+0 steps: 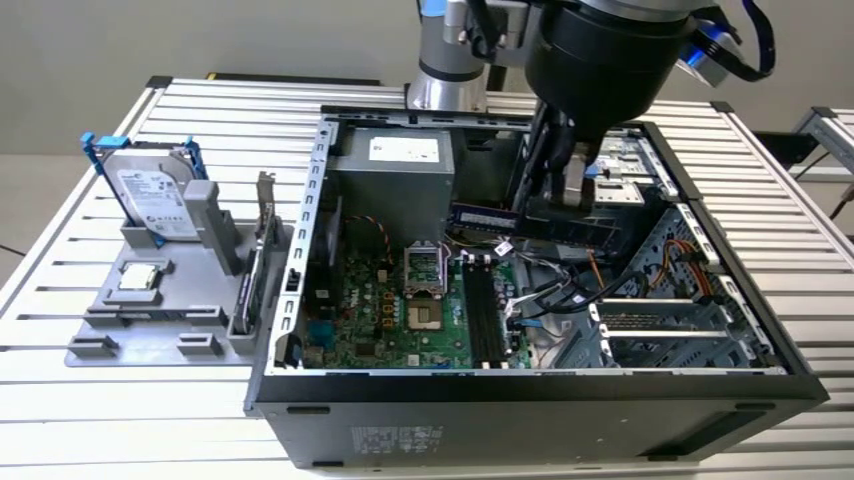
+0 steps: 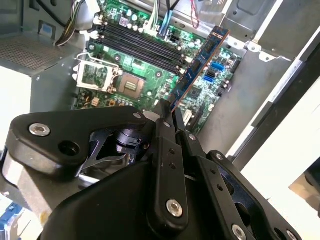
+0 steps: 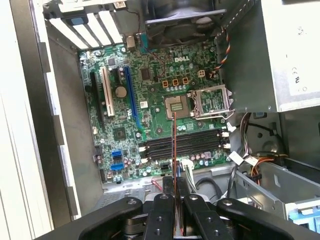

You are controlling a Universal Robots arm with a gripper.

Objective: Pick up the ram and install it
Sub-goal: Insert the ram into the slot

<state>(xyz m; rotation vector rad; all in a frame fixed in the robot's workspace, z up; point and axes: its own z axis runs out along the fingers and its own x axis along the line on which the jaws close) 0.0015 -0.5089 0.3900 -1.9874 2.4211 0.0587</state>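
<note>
Black gripper [image 3: 175, 183] up close in both wrist views, pinched narrow around the middle of the ram [image 3: 174, 145], one end pointing away over the board. Edge-on in the first wrist view, a thin line crossing above the black memory slots [image 3: 195, 142] toward the CPU socket [image 3: 177, 106]; dark blue face on show in the second wrist view, tilted, clear of the slots and not yet seated. From the exterior view: stick roughly level in the air inside the open computer case [image 1: 534, 385], above the green motherboard [image 1: 387, 315], near the grey power supply [image 1: 394, 165]. Outside the case, toward the exterior view's left, on the slatted table [image 1: 120, 410] — grey fixture [image 1: 147, 300] with a hard drive in a blue frame [image 1: 150, 195] standing upright and a card with a metal bracket [image 1: 263, 215] on edge.
</note>
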